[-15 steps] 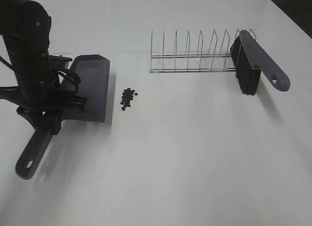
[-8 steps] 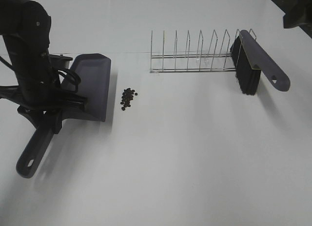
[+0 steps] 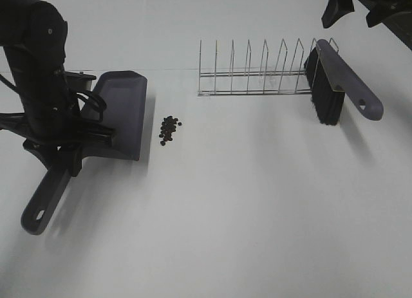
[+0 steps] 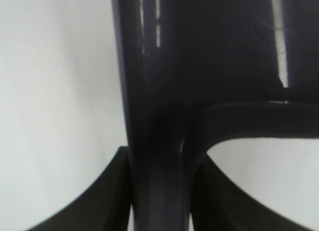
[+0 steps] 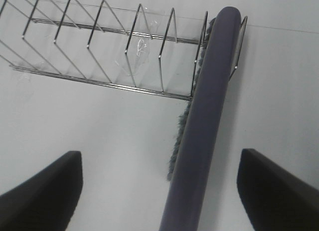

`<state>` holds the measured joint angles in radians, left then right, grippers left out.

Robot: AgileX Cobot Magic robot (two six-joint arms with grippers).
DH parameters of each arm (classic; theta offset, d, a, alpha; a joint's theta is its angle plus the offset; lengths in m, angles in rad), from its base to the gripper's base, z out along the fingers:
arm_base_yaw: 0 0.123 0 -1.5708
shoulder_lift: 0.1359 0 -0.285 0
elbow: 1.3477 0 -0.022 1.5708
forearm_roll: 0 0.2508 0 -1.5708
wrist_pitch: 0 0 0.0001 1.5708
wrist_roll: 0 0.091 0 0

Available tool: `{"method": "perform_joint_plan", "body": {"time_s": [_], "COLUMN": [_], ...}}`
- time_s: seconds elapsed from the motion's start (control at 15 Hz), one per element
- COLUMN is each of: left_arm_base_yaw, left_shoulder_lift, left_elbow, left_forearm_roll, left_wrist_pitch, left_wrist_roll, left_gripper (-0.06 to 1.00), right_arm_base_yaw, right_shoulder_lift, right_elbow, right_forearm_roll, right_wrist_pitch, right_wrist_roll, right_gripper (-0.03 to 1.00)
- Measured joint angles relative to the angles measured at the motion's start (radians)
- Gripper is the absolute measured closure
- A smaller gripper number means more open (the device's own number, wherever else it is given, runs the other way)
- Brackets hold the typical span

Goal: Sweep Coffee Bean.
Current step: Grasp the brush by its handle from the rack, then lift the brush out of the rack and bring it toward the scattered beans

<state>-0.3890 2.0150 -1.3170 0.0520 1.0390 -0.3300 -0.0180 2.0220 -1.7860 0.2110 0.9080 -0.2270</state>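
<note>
The coffee beans [image 3: 168, 129] lie in a small dark heap on the white table, just right of the open edge of the purple-grey dustpan [image 3: 122, 111]. My left gripper [image 3: 64, 150] is shut on the dustpan's handle [image 4: 159, 156], which runs between its fingers [image 4: 107, 196] in the left wrist view. A purple-handled brush [image 3: 341, 85] with black bristles leans in the right end of the wire rack [image 3: 257, 73]. My right gripper [image 3: 357, 8] is open and empty, above and behind the brush [image 5: 204, 126], with its fingers [image 5: 45, 191] spread either side of the brush handle.
The wire rack [image 5: 99, 46] has several empty slots left of the brush. The dustpan handle's end [image 3: 38, 211] points toward the table's front left. The left arm's black body [image 3: 35, 66] stands tall at the far left.
My right gripper has come into the exterior view at the top right and moved left toward the brush. The left arm and dustpan have barely moved; the beans lie as before.
</note>
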Motion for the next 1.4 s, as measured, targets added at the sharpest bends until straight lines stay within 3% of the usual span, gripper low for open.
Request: {"method": "perform_joint_plan", "body": {"time_s": [0.33, 0.73, 0.8, 0.93, 1.07, 1.4], "left_arm_base_yaw": [0.000, 0.000, 0.000, 0.000, 0.000, 0.000], "left_shoulder_lift": [0.000, 0.000, 0.000, 0.000, 0.000, 0.000], "left_elbow": [0.000, 0.000, 0.000, 0.000, 0.000, 0.001], "left_forearm_roll": [0.000, 0.000, 0.000, 0.000, 0.000, 0.000], "left_wrist_pitch": [-0.001, -0.002, -0.002, -0.002, -0.002, -0.003], "left_wrist_roll": [0.001, 0.001, 0.001, 0.001, 0.005, 0.008], "left_gripper": [0.67, 0.67, 0.67, 0.68, 0.68, 0.68], "right_arm_base_yaw": [-0.001, -0.001, -0.001, -0.001, -0.001, -0.003], "right_shoulder_lift": [0.260, 0.393, 0.405, 0.411, 0.411, 0.394], "right_elbow": [-0.266, -0.289, -0.289, -0.289, -0.290, -0.304], "right_forearm_roll": [-0.111, -0.152, -0.153, -0.153, -0.156, -0.154], "right_wrist_pitch": [0.056, 0.027, 0.020, 0.018, 0.017, 0.058], "right_wrist_roll": [0.067, 0.080, 0.081, 0.081, 0.085, 0.121], "right_gripper": [0.26, 0.27, 0.30, 0.55, 0.70, 0.70]}}
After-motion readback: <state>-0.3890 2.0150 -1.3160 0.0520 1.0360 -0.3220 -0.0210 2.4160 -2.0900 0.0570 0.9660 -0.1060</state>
